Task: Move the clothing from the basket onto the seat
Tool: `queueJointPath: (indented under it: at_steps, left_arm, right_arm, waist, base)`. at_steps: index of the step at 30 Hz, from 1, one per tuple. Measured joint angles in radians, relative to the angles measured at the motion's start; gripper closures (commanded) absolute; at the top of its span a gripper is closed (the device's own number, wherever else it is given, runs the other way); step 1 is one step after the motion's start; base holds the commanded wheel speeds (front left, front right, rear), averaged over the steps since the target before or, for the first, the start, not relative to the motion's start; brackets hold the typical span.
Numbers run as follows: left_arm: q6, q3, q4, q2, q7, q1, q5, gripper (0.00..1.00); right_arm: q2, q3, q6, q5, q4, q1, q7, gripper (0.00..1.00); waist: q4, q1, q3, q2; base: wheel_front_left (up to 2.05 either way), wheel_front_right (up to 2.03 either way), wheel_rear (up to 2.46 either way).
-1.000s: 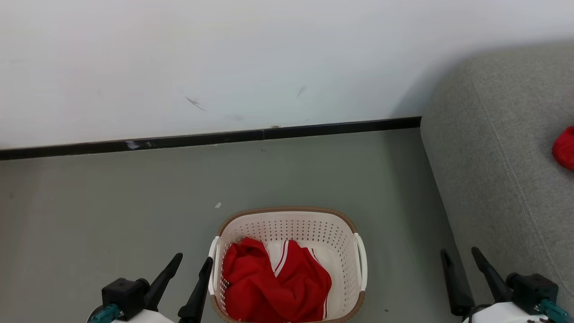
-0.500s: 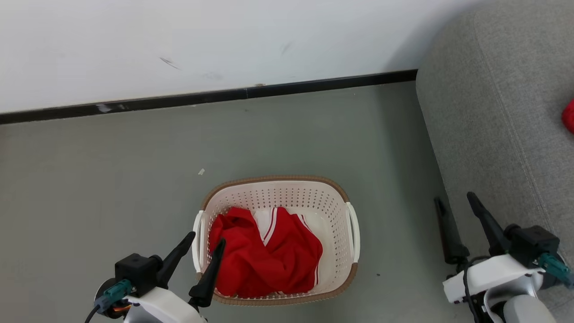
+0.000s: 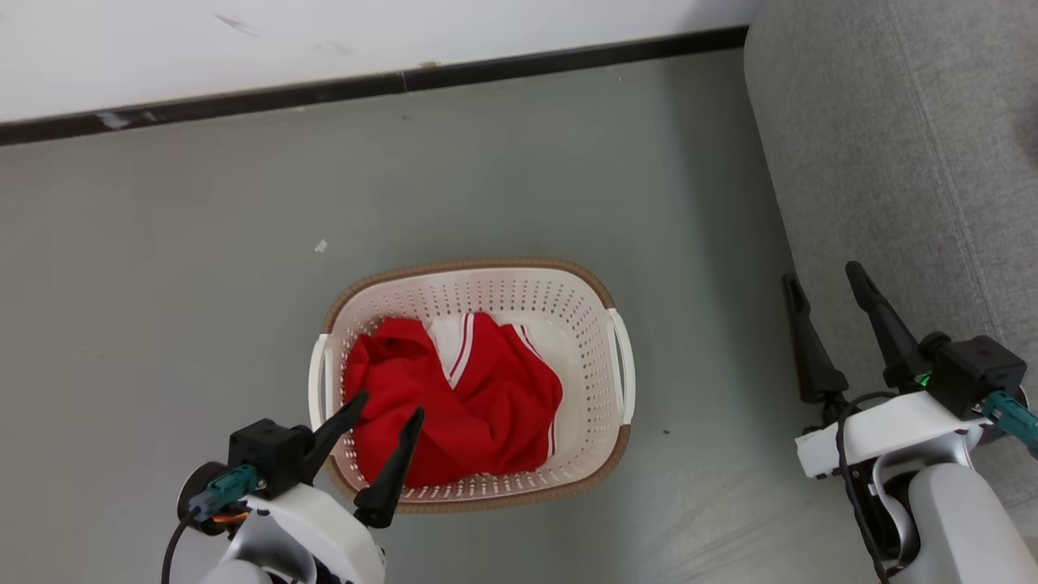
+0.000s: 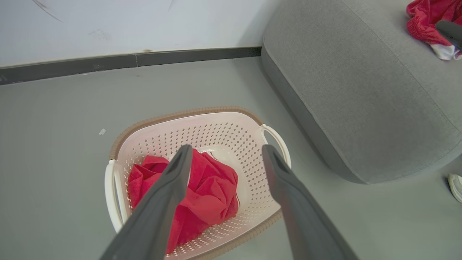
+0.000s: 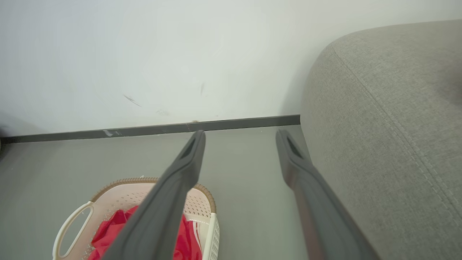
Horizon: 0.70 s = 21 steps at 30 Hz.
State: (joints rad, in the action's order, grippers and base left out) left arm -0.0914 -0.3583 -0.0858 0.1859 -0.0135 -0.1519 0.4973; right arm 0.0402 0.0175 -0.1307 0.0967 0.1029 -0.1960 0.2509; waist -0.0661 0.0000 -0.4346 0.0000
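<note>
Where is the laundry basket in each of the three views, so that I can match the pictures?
Head view: the basket sits in the lower centre, a little left of the middle.
Left wrist view: the basket is in the lower half, left of centre.
Right wrist view: the basket is at the bottom left, cut off by the bottom edge.
Shared landmark: the dark skirting board, running beyond the basket in all three.

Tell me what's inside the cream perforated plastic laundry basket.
A crumpled red garment with white stripes lies inside the basket, toward its left. Part of its pale inner floor shows bare at right. Anything under the cloth is covered.
</note>
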Motion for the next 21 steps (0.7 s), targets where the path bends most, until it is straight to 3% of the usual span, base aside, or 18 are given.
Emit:
queueJointPath:
  at_steps: [9, 21]
  left_arm:
    - [0.003, -0.048, 0.031, 0.009, -0.070, -0.043, -0.058, 0.00]
    - [0.046, -0.038, 0.051, 0.015, -0.144, -0.116, -0.077, 0.00]
  right_arm:
    - [0.001, -0.035, 0.000, 0.044, 0.002, -0.045, 0.000, 0.00]
    - [0.002, -0.054, 0.000, 0.080, 0.003, -0.102, 0.000, 0.00]
  waist:
    - [-0.028, 0.0000, -0.101, 0.0000]
    - [-0.073, 0.0000, -0.213, 0.0000]
  base:
    - [0.00, 0.00, 0.00]
    - [0.00, 0.00, 0.00]
